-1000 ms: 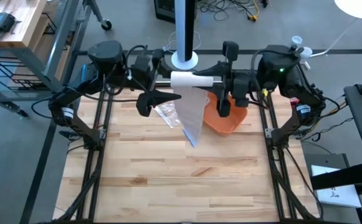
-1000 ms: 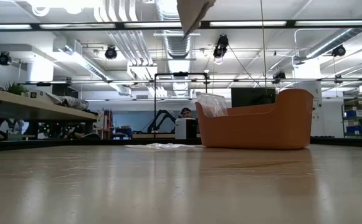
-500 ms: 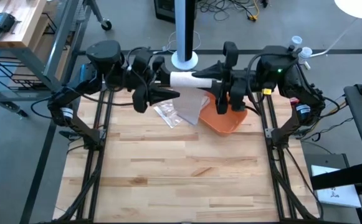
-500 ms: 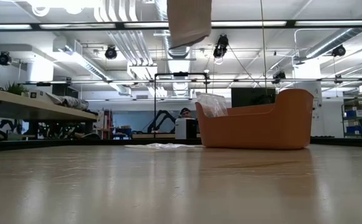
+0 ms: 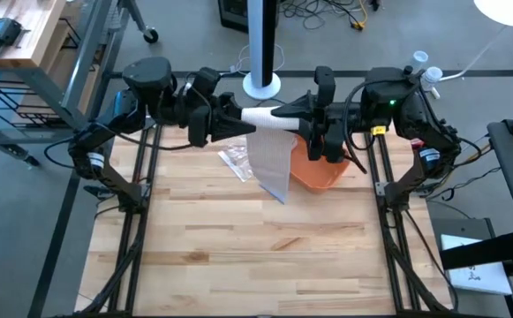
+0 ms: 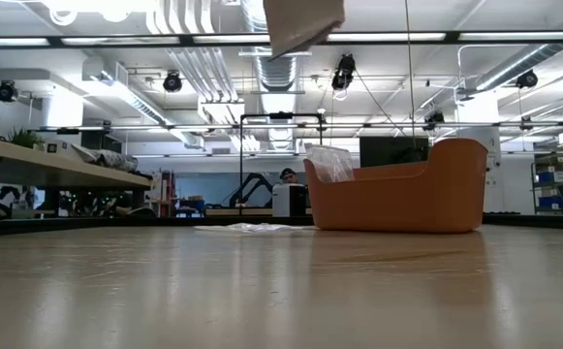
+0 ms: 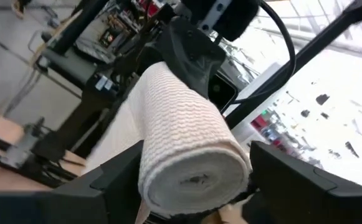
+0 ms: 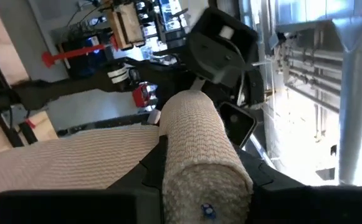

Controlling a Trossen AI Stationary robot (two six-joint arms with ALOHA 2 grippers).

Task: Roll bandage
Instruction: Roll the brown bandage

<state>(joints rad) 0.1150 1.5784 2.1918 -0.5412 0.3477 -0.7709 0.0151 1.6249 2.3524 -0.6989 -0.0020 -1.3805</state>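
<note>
A white bandage roll is held level in the air over the table's far part, between my two grippers. Its loose tail hangs down from it as a flat strip; the low view shows only the tail's lower end, well above the table. My left gripper comes at the roll from the table's left and is part open around its left end. From the right, my right gripper is shut on the other end. My left gripper has the roll's left end between its two fingers, one on each side of the round wall. It points level, along the roll's axis. The roll is lifted clear and lies level. My right gripper pinches the roll's right end between its two fingers, level and along the roll's axis from the table's right. The tail leaves the roll sideways and hangs slack.
An orange bin stands on the table under my right gripper, with a clear plastic wrapper lying to its left. A white post rises behind the roll. The table's near half is bare wood.
Both grippers have rolled about the line of the roll while staying in place, turning the roll with them. The tail, which hung as a narrow twisted point, now hangs as a wider, flat strip.
</note>
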